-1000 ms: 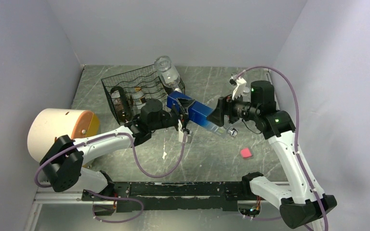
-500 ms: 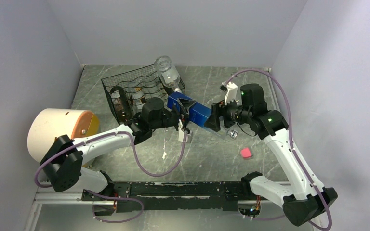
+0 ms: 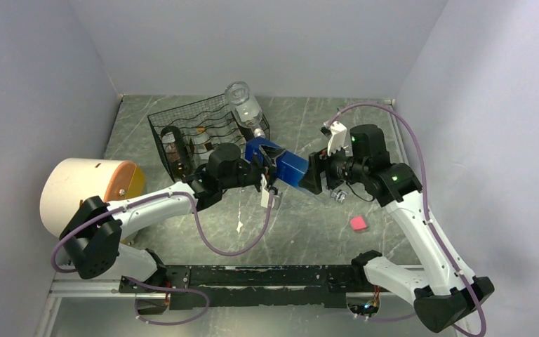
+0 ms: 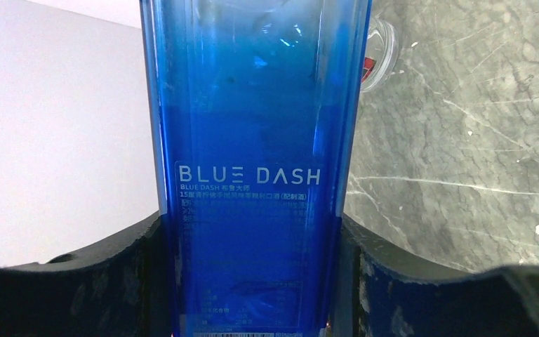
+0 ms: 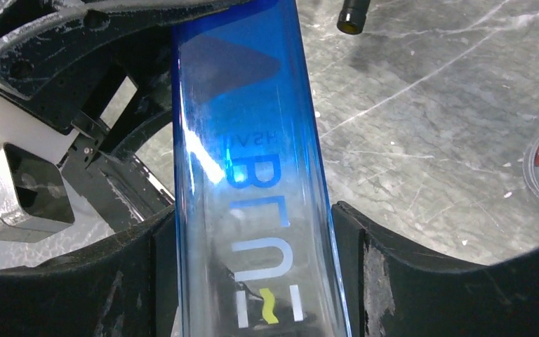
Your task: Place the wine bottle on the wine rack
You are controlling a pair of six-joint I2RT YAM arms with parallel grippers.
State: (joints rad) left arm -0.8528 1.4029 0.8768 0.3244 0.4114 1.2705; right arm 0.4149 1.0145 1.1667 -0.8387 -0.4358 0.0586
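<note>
Left gripper pinches the bottle near the rack, off the table. Right gripper flanks its other end; clamping cannot be confirmed. Racking not yet done.

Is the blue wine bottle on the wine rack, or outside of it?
Outside. The left end effector clamps the blue wine bottle beside the wine rack, not on its rods.

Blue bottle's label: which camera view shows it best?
Left wrist: the blue bottle fills the frame, and BLUE DASH reads upright and sharp. The right wrist shows the lettering reversed through the glass, partly cut off. The top external view shows only a small blue block, no lettering.
</note>
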